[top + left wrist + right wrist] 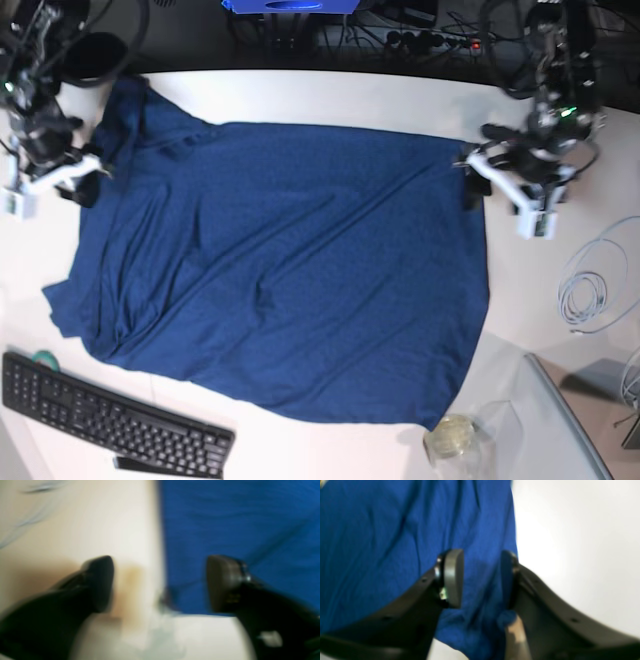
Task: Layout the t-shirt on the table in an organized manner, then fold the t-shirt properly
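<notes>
The blue t-shirt (280, 260) lies spread out and wrinkled over the white table (340, 95). At the shirt's right edge in the base view, my left gripper (472, 182) is down by the cloth. The blurred left wrist view shows that gripper (160, 585) open, its fingers straddling the t-shirt (237, 530) edge with nothing between them. My right gripper (90, 180) is at the shirt's upper left edge. In its wrist view the right gripper (481, 578) has its jaws apart above the t-shirt (382, 542) near the hem, and cloth shows through the gap.
A black keyboard (110, 415) lies at the front left, with a green tape roll (42, 357) beside it. A glass jar (452, 437) stands at the shirt's front corner. At the right are a white cable coil (590, 290) and a grey stand (575, 425).
</notes>
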Robot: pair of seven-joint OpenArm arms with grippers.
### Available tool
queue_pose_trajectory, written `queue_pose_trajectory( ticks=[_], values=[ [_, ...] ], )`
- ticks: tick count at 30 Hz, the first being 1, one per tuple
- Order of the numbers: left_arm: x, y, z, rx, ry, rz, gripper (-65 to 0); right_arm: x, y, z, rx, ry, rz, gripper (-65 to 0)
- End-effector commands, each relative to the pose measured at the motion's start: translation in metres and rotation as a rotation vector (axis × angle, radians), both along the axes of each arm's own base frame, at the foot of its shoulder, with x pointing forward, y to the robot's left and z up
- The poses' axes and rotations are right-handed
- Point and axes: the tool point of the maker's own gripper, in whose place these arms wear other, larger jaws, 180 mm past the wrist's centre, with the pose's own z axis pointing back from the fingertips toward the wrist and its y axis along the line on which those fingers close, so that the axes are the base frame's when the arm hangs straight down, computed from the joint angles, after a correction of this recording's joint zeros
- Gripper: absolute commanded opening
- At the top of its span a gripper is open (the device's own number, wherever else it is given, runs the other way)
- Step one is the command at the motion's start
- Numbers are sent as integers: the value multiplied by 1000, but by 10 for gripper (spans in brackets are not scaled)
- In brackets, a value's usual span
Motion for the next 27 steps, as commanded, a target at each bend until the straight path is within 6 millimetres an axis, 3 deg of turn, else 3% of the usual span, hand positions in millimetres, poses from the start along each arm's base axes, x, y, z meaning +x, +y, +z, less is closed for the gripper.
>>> queue_pose_trajectory(
  ticks=[1,2,3,6,9,15,19,22,27],
  values=[
    [11,0,2,4,-24,2,-406,15,2,7,-5,-39,30,-573],
    [15,-7,-6,-16,-7,0,-559,22,10,0,10,-26,62,-644],
    [17,-9,-14,-30,10,7,-650,27,16,-6,19,-16,86,-650],
    [17,-5,-42,-52,82,40,-650,37,22,-29,47,44,117,-636],
    [4,9,-65,-20,157,53,-650,33,16,-59,81,131,104,-648],
    [-24,33,-80,172,240,7,-650,-15,7,-92,86,256,92,-648],
    [-34,39,-84,202,263,0,-650,-49,10,-97,78,299,96,-648],
    [-29,41,-73,214,233,-8,-650,-60,15,-93,75,297,100,-648],
    [-7,32,-44,223,139,-25,-650,-28,14,-53,17,163,127,-648]
  ],
)
